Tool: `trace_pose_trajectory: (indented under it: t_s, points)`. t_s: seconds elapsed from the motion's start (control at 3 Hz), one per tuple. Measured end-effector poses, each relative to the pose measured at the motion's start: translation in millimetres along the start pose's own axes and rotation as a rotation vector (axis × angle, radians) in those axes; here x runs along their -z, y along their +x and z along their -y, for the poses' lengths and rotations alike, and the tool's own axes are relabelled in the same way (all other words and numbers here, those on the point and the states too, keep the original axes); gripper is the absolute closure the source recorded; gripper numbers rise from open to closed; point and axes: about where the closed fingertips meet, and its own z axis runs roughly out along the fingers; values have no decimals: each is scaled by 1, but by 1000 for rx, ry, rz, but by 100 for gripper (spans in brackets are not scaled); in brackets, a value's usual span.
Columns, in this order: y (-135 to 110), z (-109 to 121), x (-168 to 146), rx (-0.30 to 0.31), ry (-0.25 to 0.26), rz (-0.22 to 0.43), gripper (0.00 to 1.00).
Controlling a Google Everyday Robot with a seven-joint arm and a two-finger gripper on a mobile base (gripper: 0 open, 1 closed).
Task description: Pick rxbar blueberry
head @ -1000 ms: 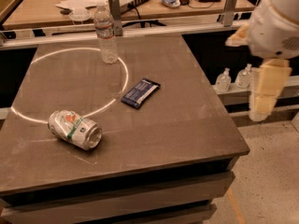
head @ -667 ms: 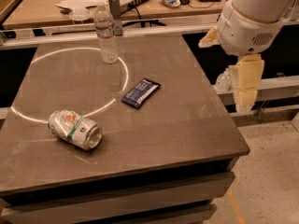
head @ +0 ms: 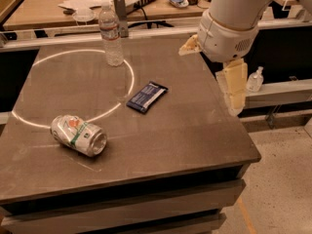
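1. Camera view: the rxbar blueberry (head: 146,97) lies flat near the middle of the table (head: 185,130).
2. The gripper (head: 235,99) hangs over the table's right edge, well apart to the bar's right; it is open and empty.

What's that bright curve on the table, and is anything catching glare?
Camera view: a bright ring of light curves across the dark table, running past the water bottle and soda can; the can glints; the rxbar blueberry beside the ring has a faint sheen; the tool hangs by the table's right edge.
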Motion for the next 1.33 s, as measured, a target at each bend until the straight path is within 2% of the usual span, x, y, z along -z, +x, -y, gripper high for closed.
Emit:
trace_pose_trajectory:
  t_s: [0.33,0.67,1.0,1.33]
  points:
    - [-21,17,2,90,43,46,0]
    - [-62,39,-6,304,36,100,0]
    - [-119,59,-33,534,-1,160,0]
    - [-140,69,-54,612,-25,192,0]
